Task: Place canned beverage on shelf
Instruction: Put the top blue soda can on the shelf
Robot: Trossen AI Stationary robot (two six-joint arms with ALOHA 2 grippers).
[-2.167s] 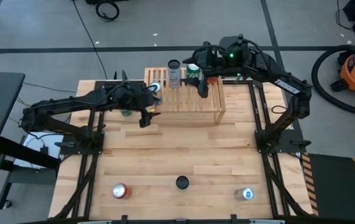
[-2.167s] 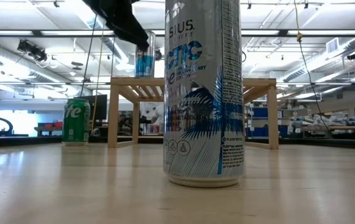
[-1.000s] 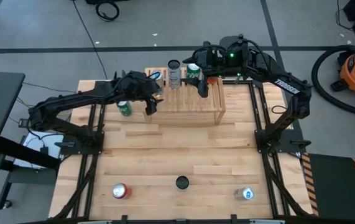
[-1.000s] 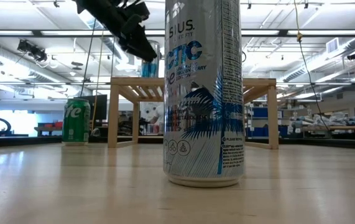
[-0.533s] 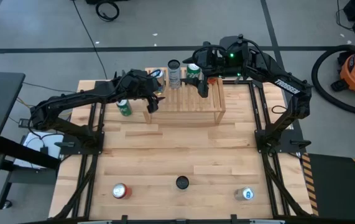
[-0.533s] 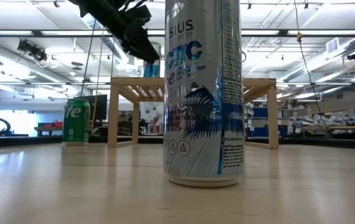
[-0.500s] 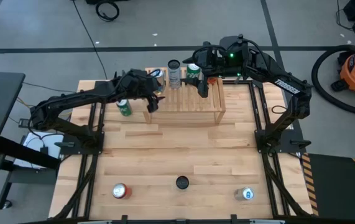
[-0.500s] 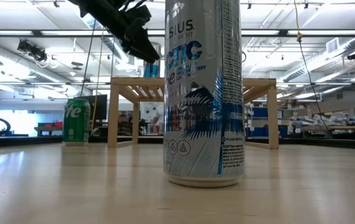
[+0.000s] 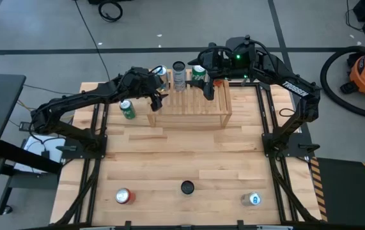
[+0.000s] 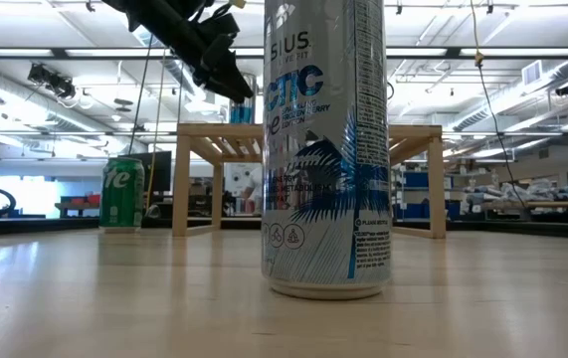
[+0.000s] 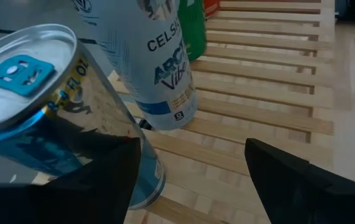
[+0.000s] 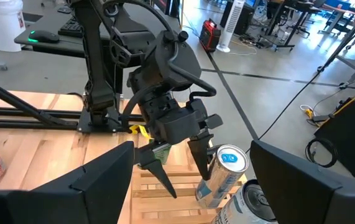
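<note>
The light-wood shelf (image 9: pixel 195 108) stands at the table's far middle. A silver can with a blue tab (image 9: pixel 158 71) stands upright on its slats at the far left corner; it also shows in the left wrist view (image 11: pixel 53 112) and the right wrist view (image 12: pixel 224 171). My left gripper (image 9: pixel 155 99) is open just on the near side of this can, slanting down. My right gripper (image 9: pixel 208 89) is open and empty above the shelf's far right part. A white Celsius can (image 9: pixel 179 75) and a green can (image 9: pixel 199 72) stand on the shelf too. My left gripper is open with the blue-tab can's lower side (image 11: pixel 146 180) right beside the inner face of one finger (image 11: pixel 84 180). I cannot tell whether they touch. The can stands on its base on the slats.
A green can (image 9: pixel 127 110) stands on the table left of the shelf. A red can (image 9: pixel 124 195), a dark-topped can (image 9: pixel 187 187) and a blue-and-white can (image 9: pixel 254 199) stand near the front edge. A tall Celsius can (image 10: pixel 325 149) fills the low view's middle.
My left gripper has pushed the blue-tab can toward the table's far edge, over the shelf's left end. The can now stands on the slats at the far left corner, beside the white can.
</note>
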